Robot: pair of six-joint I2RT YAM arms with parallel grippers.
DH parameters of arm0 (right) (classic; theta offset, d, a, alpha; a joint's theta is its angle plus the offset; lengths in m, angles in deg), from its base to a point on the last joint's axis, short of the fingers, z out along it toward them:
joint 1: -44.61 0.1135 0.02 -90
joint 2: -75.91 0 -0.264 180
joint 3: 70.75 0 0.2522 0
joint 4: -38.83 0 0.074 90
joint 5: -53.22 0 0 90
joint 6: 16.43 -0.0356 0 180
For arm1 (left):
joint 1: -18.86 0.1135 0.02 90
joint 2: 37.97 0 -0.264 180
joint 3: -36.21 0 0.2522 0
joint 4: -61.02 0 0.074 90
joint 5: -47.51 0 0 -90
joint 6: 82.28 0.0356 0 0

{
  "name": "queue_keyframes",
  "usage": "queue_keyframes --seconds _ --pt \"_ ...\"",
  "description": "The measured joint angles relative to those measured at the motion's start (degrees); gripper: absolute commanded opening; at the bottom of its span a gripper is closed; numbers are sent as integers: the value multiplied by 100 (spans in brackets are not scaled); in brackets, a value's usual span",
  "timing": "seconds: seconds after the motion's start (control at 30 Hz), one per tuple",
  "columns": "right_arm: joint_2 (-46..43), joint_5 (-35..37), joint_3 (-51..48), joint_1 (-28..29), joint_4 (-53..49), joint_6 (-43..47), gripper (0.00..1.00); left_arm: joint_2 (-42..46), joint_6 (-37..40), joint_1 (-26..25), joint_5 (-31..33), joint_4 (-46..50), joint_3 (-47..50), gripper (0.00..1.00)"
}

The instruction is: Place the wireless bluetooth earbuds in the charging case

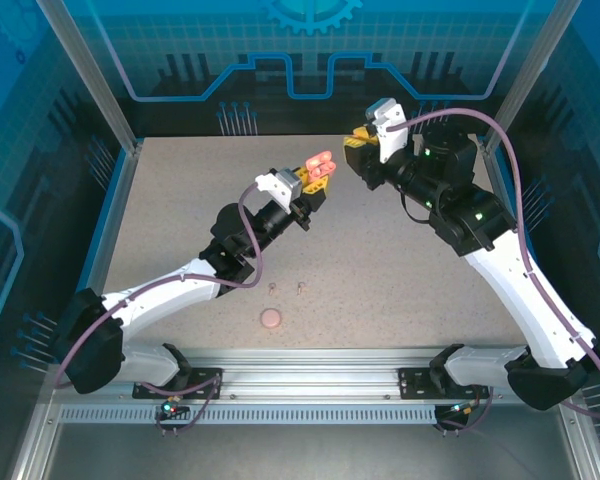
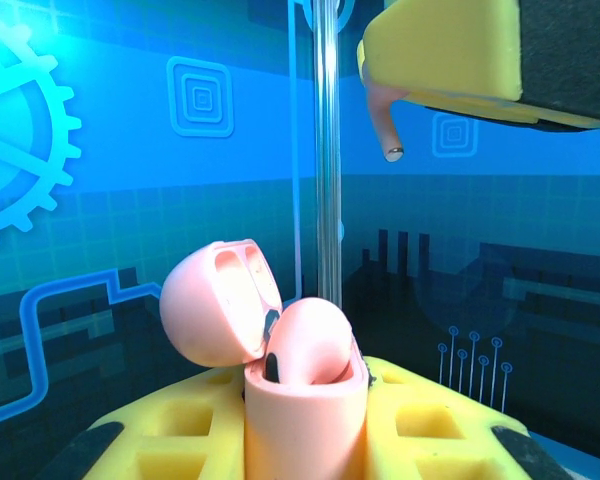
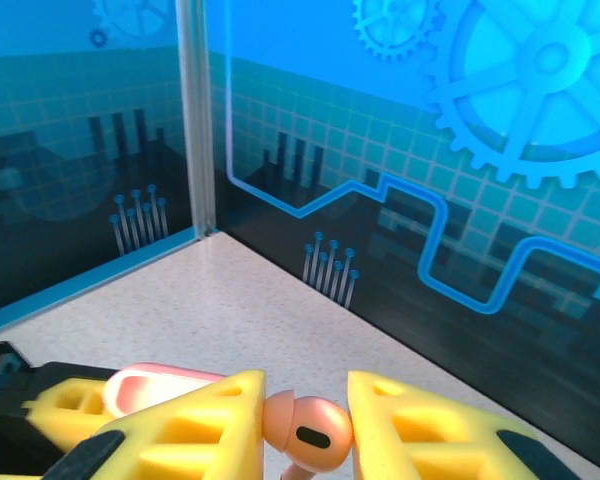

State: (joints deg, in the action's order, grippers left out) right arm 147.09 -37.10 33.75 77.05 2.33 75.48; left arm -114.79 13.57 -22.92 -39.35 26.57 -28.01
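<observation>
Where it all stands: a speckled beige table [image 1: 180, 220], boxed in by blue walls [image 1: 180, 60] printed with gears, grids and circuit traces, an aluminium post [image 2: 326, 150] running up the corner.
Near edge: a slotted metal rail [image 1: 310, 385] carrying both arm bases.
Left arm [image 1: 170, 295]: stretched diagonally toward the far middle, a mauve cable [image 1: 242, 215] looping over it.
Right arm [image 1: 520, 280]: folded in from the right, green lights glowing on its joints.
Left gripper [image 1: 317, 180]: clamped tight on the charging case [image 2: 305, 410], yellow fingers [image 2: 170, 440] on either side, held up off the table.
Charging case: pink, upright, lid [image 2: 215, 305] swung open to the left, hollows showing inside it.
Right gripper [image 3: 305, 425]: closed on a salmon-pink earbud [image 3: 310, 432], pinched by the head between yellow pads, stem pointing down.
Earbud to case: there it is, above and just right of the open case in the left wrist view, stem tip [image 2: 391, 153] clear of the rim. Apart, not in.
Round pink case [image 1: 270, 319]: lying closed on the table near the rail, well apart from the grippers.
Loose earbuds [image 1: 271, 287]: two tiny ones on the table just beyond that case, the second [image 1: 299, 289] to the right; too small to call their colour.
</observation>
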Motion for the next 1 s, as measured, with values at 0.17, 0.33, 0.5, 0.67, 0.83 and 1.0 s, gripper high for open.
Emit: queue_keyframes --seconds 0.17,0.33,0.5,0.67,0.83,1.0 --pt "92 -391 2 0 -28 -179 27 0 -2 0 0 0 -26 0" --pt "210 -542 2 0 -85 -195 27 0 -4 0 0 -2 -63 0" --pt "219 -575 2 0 -83 -192 27 0 -63 0 -2 -2 -83 0" --pt "234 -573 2 2 -74 -190 27 0 -127 0 -2 -2 -85 0" --pt "319 -568 2 2 -50 -190 27 0 -144 0 -2 -2 -87 0" --pt "407 -531 2 2 -28 -190 27 0 -146 0 -2 -2 -94 0"
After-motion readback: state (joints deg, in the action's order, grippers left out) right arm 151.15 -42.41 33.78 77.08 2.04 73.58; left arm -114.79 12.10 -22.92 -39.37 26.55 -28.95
